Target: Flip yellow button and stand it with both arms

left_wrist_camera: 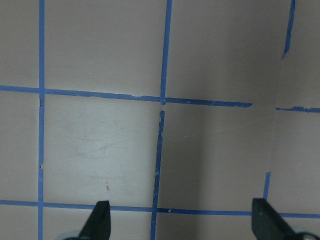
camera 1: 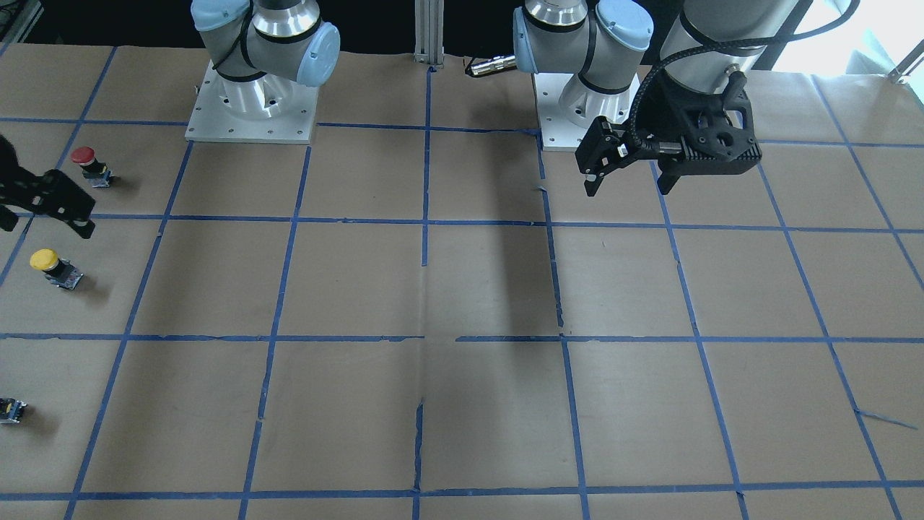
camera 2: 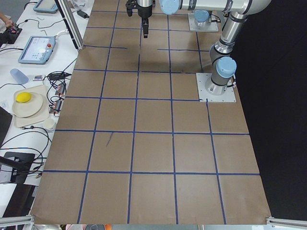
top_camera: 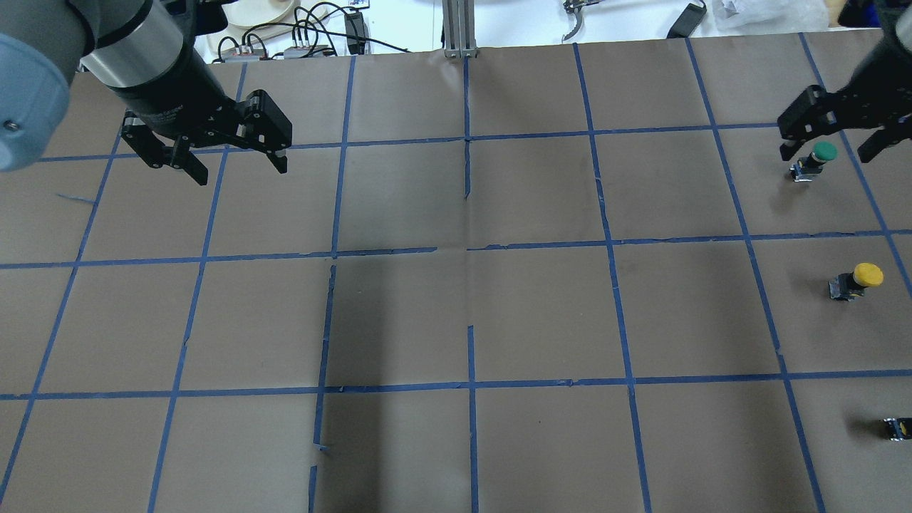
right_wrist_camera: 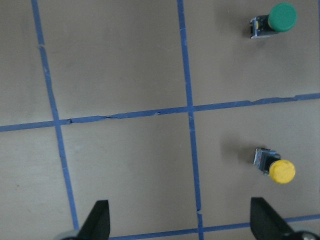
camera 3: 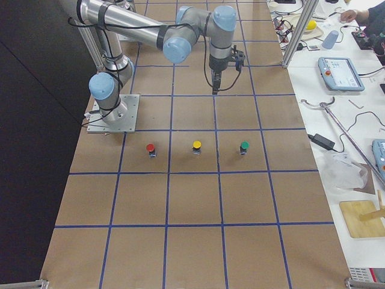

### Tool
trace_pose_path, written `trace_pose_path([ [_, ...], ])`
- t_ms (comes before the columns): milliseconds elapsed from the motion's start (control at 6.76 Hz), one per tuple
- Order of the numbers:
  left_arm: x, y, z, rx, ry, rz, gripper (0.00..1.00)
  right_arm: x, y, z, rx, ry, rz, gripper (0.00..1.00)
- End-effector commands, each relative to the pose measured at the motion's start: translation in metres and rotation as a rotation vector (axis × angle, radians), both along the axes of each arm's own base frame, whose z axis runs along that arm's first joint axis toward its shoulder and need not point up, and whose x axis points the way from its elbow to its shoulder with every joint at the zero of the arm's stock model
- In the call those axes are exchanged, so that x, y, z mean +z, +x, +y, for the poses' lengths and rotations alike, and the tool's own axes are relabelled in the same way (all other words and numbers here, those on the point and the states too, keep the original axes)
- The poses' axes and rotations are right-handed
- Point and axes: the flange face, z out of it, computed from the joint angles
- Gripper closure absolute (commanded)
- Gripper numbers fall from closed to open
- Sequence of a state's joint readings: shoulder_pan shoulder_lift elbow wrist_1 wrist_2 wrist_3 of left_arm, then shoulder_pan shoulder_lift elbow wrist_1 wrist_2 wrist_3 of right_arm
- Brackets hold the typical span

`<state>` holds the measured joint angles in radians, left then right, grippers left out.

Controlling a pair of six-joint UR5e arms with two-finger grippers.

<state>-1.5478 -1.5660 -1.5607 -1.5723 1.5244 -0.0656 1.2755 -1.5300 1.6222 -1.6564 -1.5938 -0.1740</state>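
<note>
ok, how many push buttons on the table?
3, in one row on the robot's right: red button nearest the robot, yellow button in the middle, green button farthest out.

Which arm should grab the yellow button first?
The right one, probably. The right gripper hangs open close to the yellow button; the left gripper, also open, is far off on the other side.

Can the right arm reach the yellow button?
Probably yes. The right gripper hangs open close to the yellow button, and nothing stands between them or covers it.
</note>
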Motion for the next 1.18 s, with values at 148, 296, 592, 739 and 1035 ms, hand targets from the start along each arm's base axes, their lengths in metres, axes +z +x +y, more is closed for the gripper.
trace_pose_path([
  [148,0.000,0.000,0.000,-0.001,0.000,0.000,0.00,0.028,0.128,0.048,-0.011,0.015,0.002,0.00],
  [296,0.001,0.000,0.000,0.000,-0.003,0.001,0.00,0.025,0.125,0.049,-0.003,0.019,0.012,0.00],
  [592,0.004,0.001,-0.002,0.000,-0.010,-0.001,0.00,0.024,0.128,0.053,-0.012,0.026,0.007,0.00],
  [739,0.004,0.001,-0.002,0.002,-0.010,-0.001,0.00,0.025,0.128,0.053,-0.012,0.024,0.011,0.00],
  [1035,0.005,0.000,-0.002,0.000,-0.014,-0.001,0.00,0.025,0.127,0.053,-0.012,0.024,0.011,0.00],
])
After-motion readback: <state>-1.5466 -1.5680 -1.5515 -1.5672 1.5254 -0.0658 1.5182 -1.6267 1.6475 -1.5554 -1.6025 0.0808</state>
